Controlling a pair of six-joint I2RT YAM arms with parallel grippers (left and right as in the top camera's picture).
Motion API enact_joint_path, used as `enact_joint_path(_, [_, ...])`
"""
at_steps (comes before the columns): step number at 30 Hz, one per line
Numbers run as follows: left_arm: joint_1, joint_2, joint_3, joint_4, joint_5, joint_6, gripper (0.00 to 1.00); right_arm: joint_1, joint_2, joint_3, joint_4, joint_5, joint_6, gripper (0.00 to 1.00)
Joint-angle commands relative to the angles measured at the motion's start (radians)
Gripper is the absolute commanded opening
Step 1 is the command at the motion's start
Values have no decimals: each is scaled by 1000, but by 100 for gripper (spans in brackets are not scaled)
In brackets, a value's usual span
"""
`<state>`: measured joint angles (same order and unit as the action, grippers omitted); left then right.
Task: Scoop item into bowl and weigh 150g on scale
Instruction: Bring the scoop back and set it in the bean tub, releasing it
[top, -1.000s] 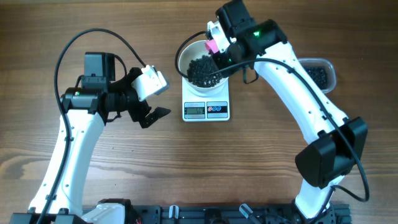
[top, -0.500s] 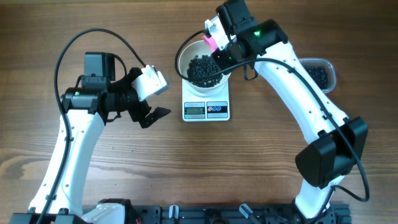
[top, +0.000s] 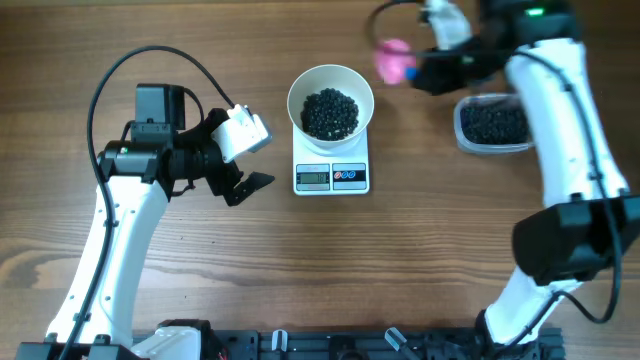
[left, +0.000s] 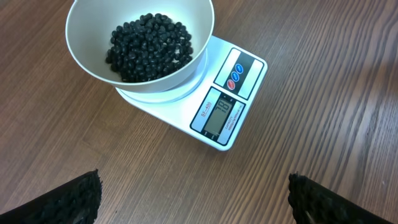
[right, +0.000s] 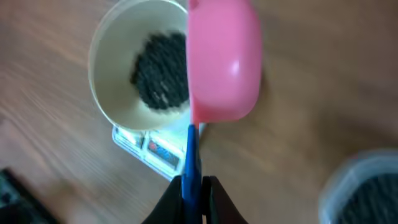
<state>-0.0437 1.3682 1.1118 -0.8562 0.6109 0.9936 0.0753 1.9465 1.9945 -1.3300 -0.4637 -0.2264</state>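
A white bowl (top: 352, 84) (left: 86, 51) (right: 112, 56) stands on the white scale (top: 331, 176) (left: 227, 106) (right: 149, 149) and holds a heap of black beads (top: 329, 113) (left: 148, 46) (right: 160, 78). My right gripper (top: 432, 68) (right: 194, 183) is shut on the blue handle (right: 191, 158) of a pink scoop (top: 394, 60) (right: 222, 59), held in the air between the bowl and a clear tub. The view is blurred; I cannot tell whether the scoop holds beads. My left gripper (top: 248, 185) (left: 194, 196) hangs open left of the scale, nothing between its fingers.
A clear plastic tub (top: 494, 124) (right: 364, 186) with more black beads sits at the right, below the right arm. Bare wooden tabletop (top: 330, 270) stretches in front of the scale.
The right arm has swung quickly right, carrying the pink scoop from over the bowl toward the clear tub. The left arm has stayed still.
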Motion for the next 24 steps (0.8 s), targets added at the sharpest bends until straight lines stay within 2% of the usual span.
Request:
enact_joint_path(1, [5,7,-2,2,5,21,100,-149,-21,20,-105,-84,-75,4])
enact_joint_path(5, [5,7,-2,2,5,21,100,-318,-21,19,-185,-100,-89,4])
enact_joint_path(10, [5,7,-2,2,5,21,100,-449,-19,-30,-179,-159,-86,4])
enact_joint_path(19, [5,7,-2,2,5,21,100,-547,-18,-318,-105,-136,-53,4])
enact_joint_path(24, [5,7,-2,2,5,21,100,-571,-18,-381,-32,-127,14,4])
